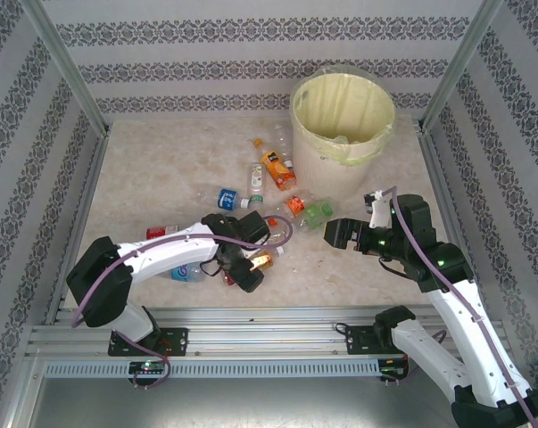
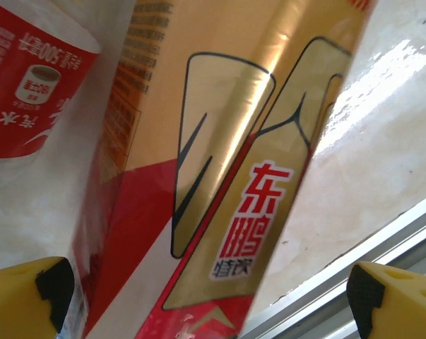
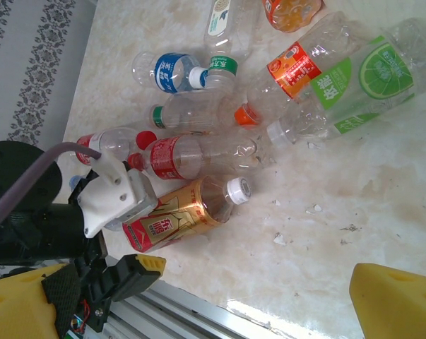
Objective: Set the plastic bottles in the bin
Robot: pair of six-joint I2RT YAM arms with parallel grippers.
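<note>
Right at the left wrist lens: gold bottle (image 2: pixel 220 176), glossy foil-like label, red wedge, red characters 东鹏 over smaller blue ones. Lying on its side, white cap, between the yellow fingers of the left gripper (image 2: pixel 209 304), spread wide either side, clamped on nothing.

Beneath: table (image 1: pixel 161 169), pale marbled, slightly glossy.

At back of table, right of centre: bin (image 1: pixel 322 169), round cream bucket, crinkled pale yellow bag folded over the rim.

Right gripper (image 1: pixel 340 234), black with yellow fingers, jaws wide, holding nothing, just beside the bottle cluster.

Bottles scattered mid-table, between bin and left arm, all clear, ribbed, lying down:
- lime bottle (image 3: pixel 361 78), green label with a lime slice, white cap;
- orange-red label (image 3: pixel 297 67), orange cap, touching the lime one;
- red label (image 3: pixel 172 157), red cap, white print, just beside the gold;
- blue label (image 3: pixel 172 70), white cap.
</note>
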